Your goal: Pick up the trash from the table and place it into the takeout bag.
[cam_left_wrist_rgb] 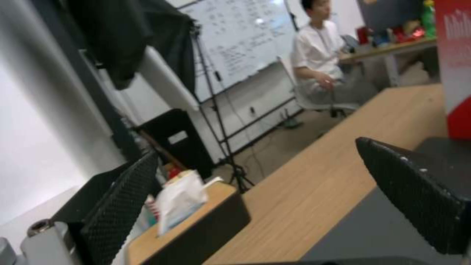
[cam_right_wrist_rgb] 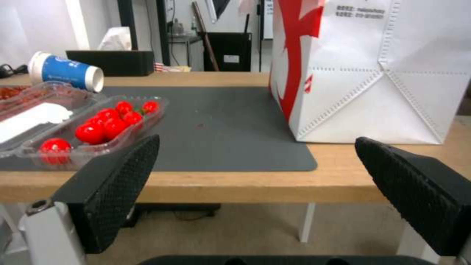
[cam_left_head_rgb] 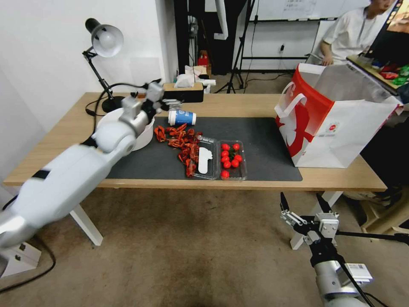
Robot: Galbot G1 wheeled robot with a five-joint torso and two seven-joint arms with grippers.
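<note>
A white blue-labelled paper cup [cam_left_head_rgb: 182, 117] [cam_right_wrist_rgb: 66, 71] lies on its side at the back of the dark mat [cam_left_head_rgb: 264, 145] on the light-wood table [cam_left_head_rgb: 255, 104]. My left gripper [cam_left_head_rgb: 169, 102] [cam_left_wrist_rgb: 265, 198] hovers just behind and left of the cup, open and holding nothing. A pile of red scraps [cam_left_head_rgb: 181, 140] and a clear hinged tray [cam_left_head_rgb: 219, 160] [cam_right_wrist_rgb: 98, 125] with red tomatoes and a flat white piece lie mid-mat. The white and red takeout bag [cam_left_head_rgb: 328, 119] [cam_right_wrist_rgb: 373, 70] stands open at the mat's right end. My right gripper [cam_left_head_rgb: 304, 209] [cam_right_wrist_rgb: 265, 187] waits open, low before the table's front edge.
A white bowl [cam_left_head_rgb: 142, 134] sits under my left forearm at the mat's left end. A desk lamp [cam_left_head_rgb: 104, 40] and a black tissue box [cam_left_head_rgb: 183, 91] [cam_left_wrist_rgb: 196, 221] stand along the table's back. The mat between tray and bag is bare.
</note>
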